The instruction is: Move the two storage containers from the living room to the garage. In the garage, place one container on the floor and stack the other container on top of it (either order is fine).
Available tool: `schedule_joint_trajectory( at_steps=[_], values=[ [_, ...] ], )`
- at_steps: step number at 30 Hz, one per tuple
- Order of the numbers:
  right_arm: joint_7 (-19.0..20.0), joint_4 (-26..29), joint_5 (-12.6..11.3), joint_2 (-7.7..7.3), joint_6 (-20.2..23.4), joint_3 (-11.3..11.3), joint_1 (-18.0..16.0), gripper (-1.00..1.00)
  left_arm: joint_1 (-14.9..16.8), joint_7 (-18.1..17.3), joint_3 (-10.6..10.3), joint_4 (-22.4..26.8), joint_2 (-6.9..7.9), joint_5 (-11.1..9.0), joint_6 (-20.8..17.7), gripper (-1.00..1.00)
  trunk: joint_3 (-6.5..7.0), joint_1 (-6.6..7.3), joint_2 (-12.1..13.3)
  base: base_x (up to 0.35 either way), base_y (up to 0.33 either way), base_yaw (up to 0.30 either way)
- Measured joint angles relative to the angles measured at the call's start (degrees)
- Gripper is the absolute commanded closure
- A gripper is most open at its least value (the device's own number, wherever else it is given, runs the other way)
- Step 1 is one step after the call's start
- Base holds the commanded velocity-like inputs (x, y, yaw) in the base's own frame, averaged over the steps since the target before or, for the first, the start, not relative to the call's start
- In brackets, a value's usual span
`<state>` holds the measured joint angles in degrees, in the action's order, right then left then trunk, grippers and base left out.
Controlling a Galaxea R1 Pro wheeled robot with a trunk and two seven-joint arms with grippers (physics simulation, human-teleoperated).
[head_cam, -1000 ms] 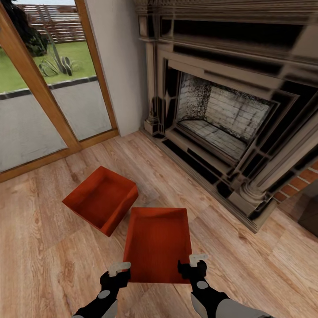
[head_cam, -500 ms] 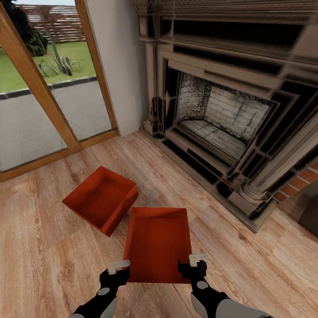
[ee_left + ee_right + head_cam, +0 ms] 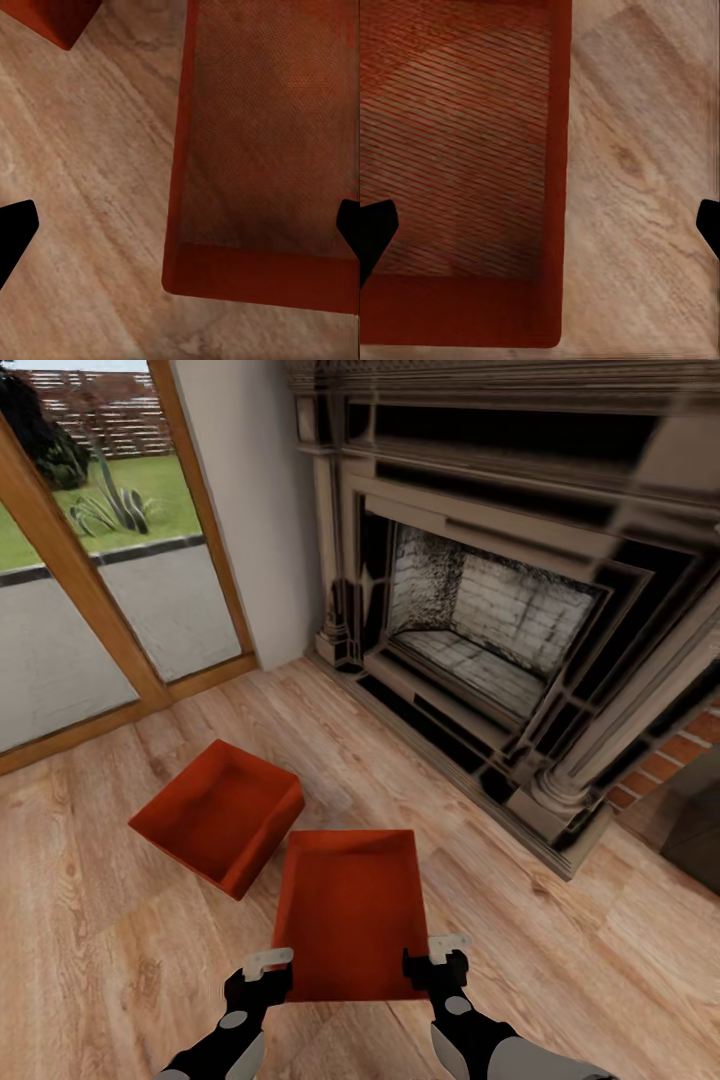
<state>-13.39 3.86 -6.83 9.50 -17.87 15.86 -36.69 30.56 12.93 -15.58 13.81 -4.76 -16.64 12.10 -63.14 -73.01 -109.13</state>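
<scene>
Both claws, left (image 3: pixel 268 964) and right (image 3: pixel 440 950), stay apart astride the near container (image 3: pixel 350 910); camera shifted.

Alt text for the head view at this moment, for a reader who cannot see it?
Two red-orange open-topped rectangular bins, the near one and the far one, sit on a light wood plank floor. The left gripper and right gripper flank the near bin's front corners, before a dark ornate fireplace.

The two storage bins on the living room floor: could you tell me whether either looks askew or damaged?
Neither looks damaged. The farther bin sits turned at an angle to the nearer bin, their corners nearly meeting. Both rest upright and empty on the wood plank floor.
</scene>
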Motion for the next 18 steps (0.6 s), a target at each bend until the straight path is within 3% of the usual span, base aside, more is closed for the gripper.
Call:
schedule_joint_trajectory(
  at_steps=[18],
  values=[
    [0.2,0.0,0.1,-0.05,0.0,0.0,0.0,-1.00,0.0,0.2,0.3,-0.3,0.17,-0.1,0.1,-1.00,0.00,0.00,0.0,0.000,0.000,-0.014]
  ],
)
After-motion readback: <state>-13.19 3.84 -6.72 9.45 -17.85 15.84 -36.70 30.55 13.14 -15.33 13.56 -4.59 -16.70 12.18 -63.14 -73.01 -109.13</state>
